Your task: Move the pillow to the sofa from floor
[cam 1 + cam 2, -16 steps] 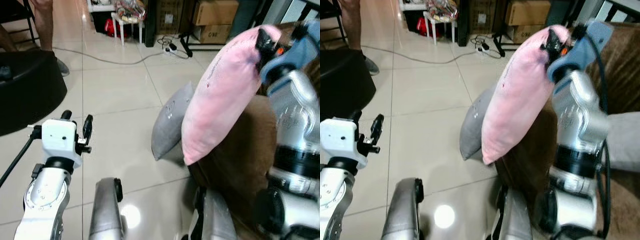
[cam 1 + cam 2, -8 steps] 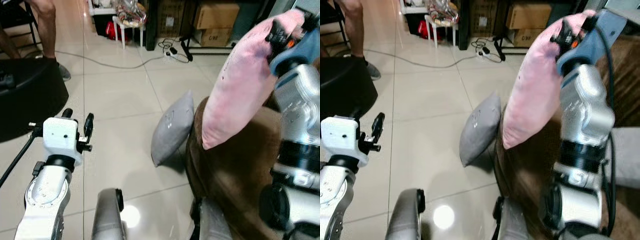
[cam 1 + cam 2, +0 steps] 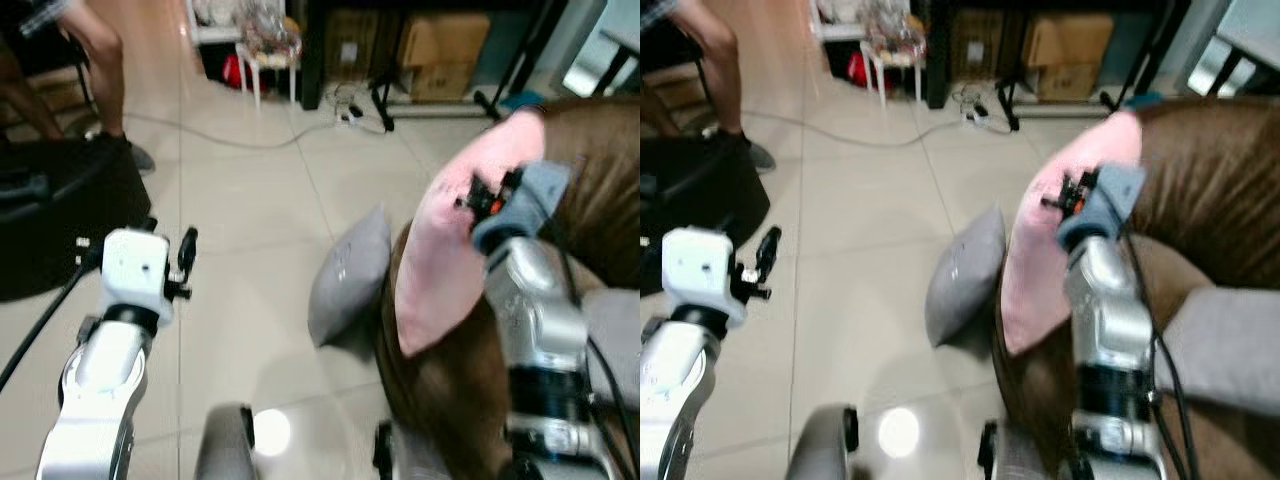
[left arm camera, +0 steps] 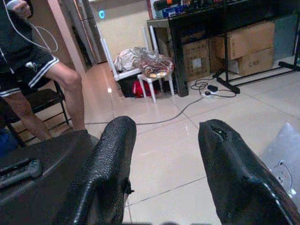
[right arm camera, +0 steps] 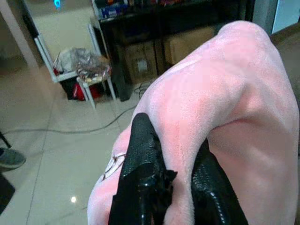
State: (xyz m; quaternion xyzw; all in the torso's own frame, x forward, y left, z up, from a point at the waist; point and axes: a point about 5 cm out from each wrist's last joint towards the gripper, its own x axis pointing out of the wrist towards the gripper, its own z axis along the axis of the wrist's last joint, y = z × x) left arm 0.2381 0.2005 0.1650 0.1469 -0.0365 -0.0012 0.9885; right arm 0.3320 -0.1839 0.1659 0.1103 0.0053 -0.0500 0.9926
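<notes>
The right gripper (image 5: 176, 187) pinches the pink pillow (image 3: 440, 250) over the brown sofa (image 3: 1200, 200) arm. The left gripper (image 4: 164, 159) is spread, holding nothing. A grey pillow (image 3: 348, 275) leans beside the sofa.

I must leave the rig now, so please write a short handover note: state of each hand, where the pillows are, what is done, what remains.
Right hand: shut on the pink pillow, held over the brown sofa's arm.
Left hand: open, empty, raised over the floor tiles.
Grey pillow: on the floor, leaning against the sofa's side.
Done: pink pillow lifted off the floor and brought to the sofa.
Left: lower it onto the seat and release; probably fetch the grey pillow afterwards.
</notes>
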